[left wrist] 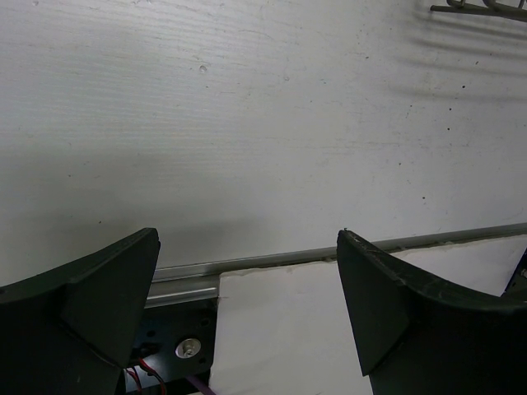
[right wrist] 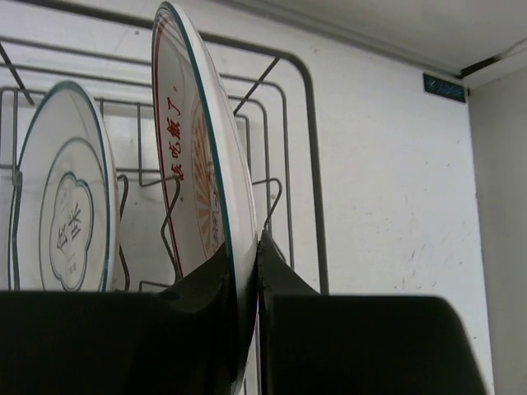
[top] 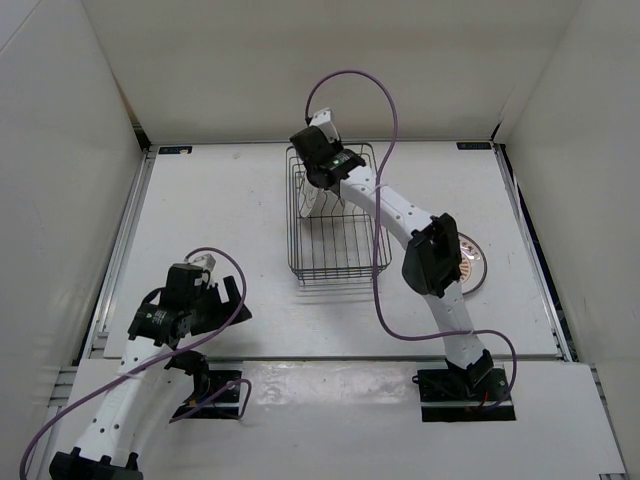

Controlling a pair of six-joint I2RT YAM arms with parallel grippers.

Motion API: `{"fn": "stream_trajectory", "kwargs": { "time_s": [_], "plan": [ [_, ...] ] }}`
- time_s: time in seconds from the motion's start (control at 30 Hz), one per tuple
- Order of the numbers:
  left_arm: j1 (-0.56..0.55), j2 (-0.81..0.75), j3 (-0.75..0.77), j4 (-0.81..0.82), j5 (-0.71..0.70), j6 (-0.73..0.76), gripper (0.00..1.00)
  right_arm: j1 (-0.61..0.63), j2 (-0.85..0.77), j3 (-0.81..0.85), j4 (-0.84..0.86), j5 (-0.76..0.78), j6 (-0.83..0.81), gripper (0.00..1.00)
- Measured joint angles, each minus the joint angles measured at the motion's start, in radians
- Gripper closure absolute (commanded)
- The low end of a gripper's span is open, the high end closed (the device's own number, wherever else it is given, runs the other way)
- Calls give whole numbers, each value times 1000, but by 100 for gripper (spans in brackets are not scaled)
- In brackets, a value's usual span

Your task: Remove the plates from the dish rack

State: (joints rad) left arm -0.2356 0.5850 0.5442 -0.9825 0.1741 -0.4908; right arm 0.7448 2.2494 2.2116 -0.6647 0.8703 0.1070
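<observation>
Right wrist: right pincer (right wrist: 243, 257) seemingly tight on upright sunburst plate (right wrist: 196, 148).

We see a white table (top: 220, 230) boxed by plain white walls (top: 300, 70) at 9, 12 and 3 o'clock. A metal rail (top: 120, 250) edges it at 9 o'clock; a dark label (top: 174, 150) sits at 11 o'clock. Soft, even light falls.

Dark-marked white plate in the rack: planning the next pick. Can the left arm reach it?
Probably not: the right gripper, shut on the red-patterned white plate, crowds the dark-marked plate in the dark wire rack.
</observation>
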Motion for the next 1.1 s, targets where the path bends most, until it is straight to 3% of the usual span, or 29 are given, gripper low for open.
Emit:
{"fn": "stream_trajectory", "kwargs": {
  "time_s": [0.27,0.37,0.47,0.6,0.73,0.93,1.1],
  "plan": [
    [-7,-2,-13,6,2,0,1,16,-40,31,67,130,-96,100],
    [-12,-6,-14,6,1,-1,1,-12,-161,-11,-23,121,18,100],
    [-14,-7,-14,4,0,-3,1,-119,-448,-248,-54,18,177,100],
    [-16,-6,-14,-3,-1,-4,1,-402,-901,-627,-78,-53,364,100],
    [-19,3,-14,-3,4,-4,1,-592,-1202,-935,-101,-156,488,100],
    [-30,41,-14,11,34,-3,1,-825,-1332,-1384,-21,-459,628,100],
    [-32,44,-15,15,47,-3,1,-914,-1432,-1605,103,-615,757,100]
  ]
}}
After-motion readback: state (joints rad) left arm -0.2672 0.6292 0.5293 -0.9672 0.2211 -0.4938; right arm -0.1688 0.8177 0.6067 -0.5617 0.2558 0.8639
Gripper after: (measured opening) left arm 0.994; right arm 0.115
